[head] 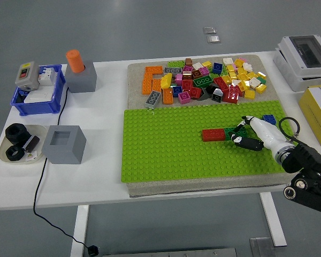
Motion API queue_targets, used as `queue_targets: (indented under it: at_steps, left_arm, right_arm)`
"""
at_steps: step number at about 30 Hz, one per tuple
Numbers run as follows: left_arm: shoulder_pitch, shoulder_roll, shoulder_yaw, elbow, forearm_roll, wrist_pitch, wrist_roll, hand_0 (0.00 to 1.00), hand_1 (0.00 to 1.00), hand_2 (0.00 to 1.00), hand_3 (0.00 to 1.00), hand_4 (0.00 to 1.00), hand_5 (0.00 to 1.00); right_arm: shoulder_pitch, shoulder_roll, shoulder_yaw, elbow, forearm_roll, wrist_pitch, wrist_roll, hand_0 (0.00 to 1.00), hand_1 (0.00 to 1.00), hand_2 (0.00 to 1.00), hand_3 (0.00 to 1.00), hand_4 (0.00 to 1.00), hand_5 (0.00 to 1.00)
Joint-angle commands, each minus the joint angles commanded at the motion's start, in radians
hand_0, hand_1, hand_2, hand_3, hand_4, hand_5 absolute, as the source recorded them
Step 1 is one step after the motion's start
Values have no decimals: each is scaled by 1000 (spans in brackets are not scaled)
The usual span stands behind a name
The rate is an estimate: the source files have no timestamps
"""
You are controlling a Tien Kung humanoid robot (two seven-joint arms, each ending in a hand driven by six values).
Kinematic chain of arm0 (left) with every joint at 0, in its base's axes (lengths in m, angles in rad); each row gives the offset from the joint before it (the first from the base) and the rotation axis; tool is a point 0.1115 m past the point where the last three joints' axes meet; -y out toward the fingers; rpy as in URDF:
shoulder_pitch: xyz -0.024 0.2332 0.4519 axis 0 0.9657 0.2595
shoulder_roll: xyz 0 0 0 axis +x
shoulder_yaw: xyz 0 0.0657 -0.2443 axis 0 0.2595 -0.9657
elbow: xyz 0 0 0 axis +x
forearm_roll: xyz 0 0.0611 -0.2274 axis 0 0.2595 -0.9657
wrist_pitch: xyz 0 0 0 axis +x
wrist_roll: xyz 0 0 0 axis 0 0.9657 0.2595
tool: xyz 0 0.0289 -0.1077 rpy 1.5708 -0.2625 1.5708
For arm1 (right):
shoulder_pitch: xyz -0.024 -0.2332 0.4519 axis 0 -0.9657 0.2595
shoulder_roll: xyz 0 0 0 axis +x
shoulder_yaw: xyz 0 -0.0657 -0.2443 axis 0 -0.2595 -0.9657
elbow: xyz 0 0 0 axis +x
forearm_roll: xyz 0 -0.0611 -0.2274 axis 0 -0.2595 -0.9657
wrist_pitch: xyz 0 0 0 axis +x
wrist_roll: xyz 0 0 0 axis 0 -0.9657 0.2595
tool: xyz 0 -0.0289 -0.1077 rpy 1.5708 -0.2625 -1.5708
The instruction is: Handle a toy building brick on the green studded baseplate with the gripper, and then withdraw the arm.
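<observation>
The green studded baseplate covers the front of a grey mat. A long red brick sits on it right of centre, and a small dark green brick rests against its right end. My right hand, white with black fingertips, reaches in from the lower right. Its fingers and thumb close on the green brick from behind and in front. A blue brick lies on the plate just beyond the hand. My left arm is out of sight.
A heap of loose bricks lies on the mat behind the baseplate. On the left stand two grey blocks, one with an orange peg, a blue bin and a dish of black parts. Boxes stand at the right.
</observation>
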Motion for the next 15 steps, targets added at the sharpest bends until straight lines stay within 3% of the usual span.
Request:
queue_targets:
  at_steps: [7,15]
  left_arm:
    - [2,0,1,0,-2,1,-2,795,835,826,846,943,617]
    - [6,-1,5,0,-10,1,-3,795,834,825,844,942,616]
  right_arm:
    - [-1,-4,-2,4,2,-1,3,953,896,940,640,630,675]
    - [-15,-37,59,70,55,-5,33,952,889,925,633,626,672]
